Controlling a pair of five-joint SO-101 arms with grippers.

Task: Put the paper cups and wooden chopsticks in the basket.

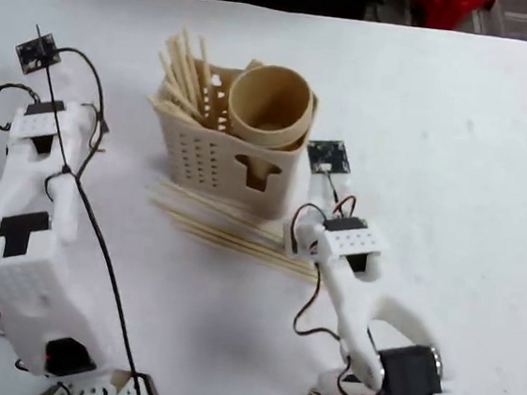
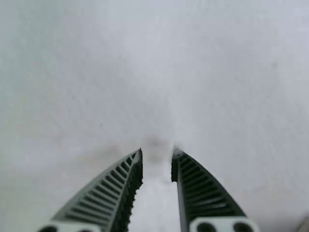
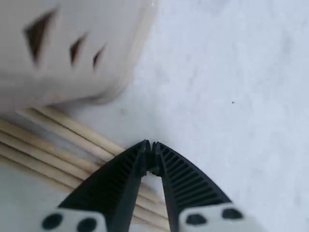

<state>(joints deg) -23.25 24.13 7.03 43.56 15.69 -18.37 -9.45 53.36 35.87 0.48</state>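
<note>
Lying loose: wooden chopsticks (image 1: 227, 230) on worktop (image 1: 459, 133), 6 o'clock of basket (image 1: 216, 159).
Basket: paper cup (image 1: 271, 104), more chopsticks (image 1: 185, 67) inside.
Right gripper (image 3: 150, 145): fingers closed, over loose chopsticks.
Left gripper (image 2: 157, 155): fingers slightly open, over bare worktop.

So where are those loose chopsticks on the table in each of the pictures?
High view: loose chopsticks lie on the table before the basket.
Right wrist view: the chopsticks run under the right fingers, beside the basket.
Left wrist view: white table beyond the left fingers.
Shared landmark: the basket.
</note>
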